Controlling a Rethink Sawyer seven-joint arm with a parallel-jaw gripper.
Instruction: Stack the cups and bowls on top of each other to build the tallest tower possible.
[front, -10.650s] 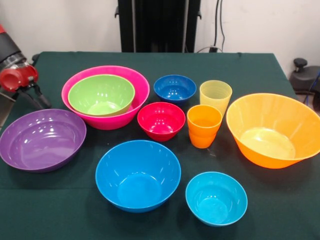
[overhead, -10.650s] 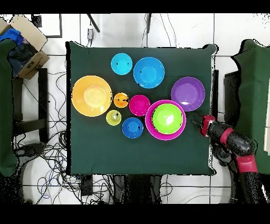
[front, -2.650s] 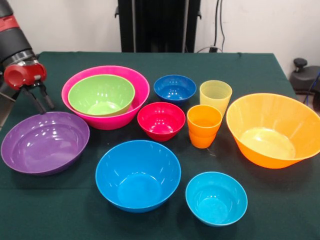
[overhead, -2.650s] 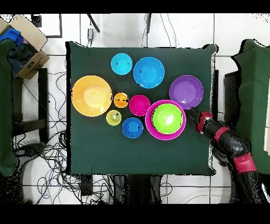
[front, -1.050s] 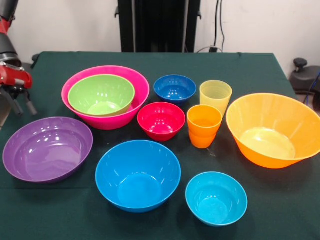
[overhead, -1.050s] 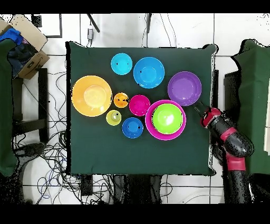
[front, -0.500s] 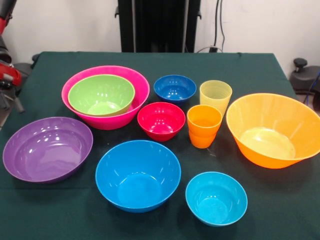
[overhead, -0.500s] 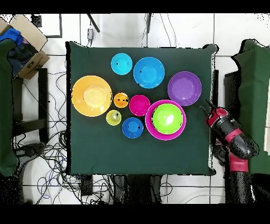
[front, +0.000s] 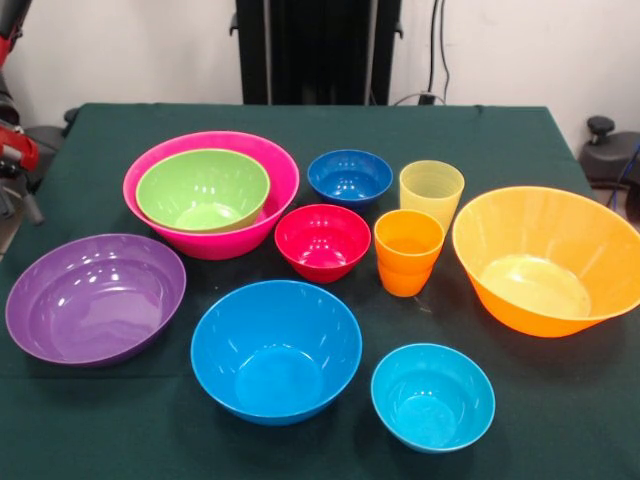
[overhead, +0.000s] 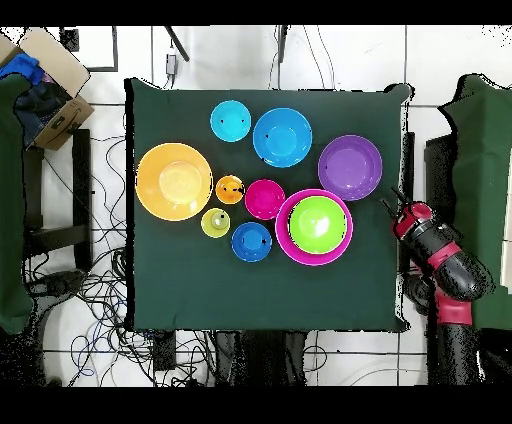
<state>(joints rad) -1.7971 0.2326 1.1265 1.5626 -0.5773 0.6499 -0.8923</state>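
Tower: lime green bowl sits nested in the large pink bowl on the bench.
Purple bowl: alone, just beside the pink one.
Fingers: mine, off the bench's edge, holding nothing; spread wide.

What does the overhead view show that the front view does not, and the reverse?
Only the overhead view shows the red and black arm whole, off the table's edge beside the glossy purple bowl, plus a cardboard box and floor cables. Only the front view shows the bowls' depth and the translucent yellow cup standing taller than the orange cup. Both show the lime green bowl nested in the large pink bowl.
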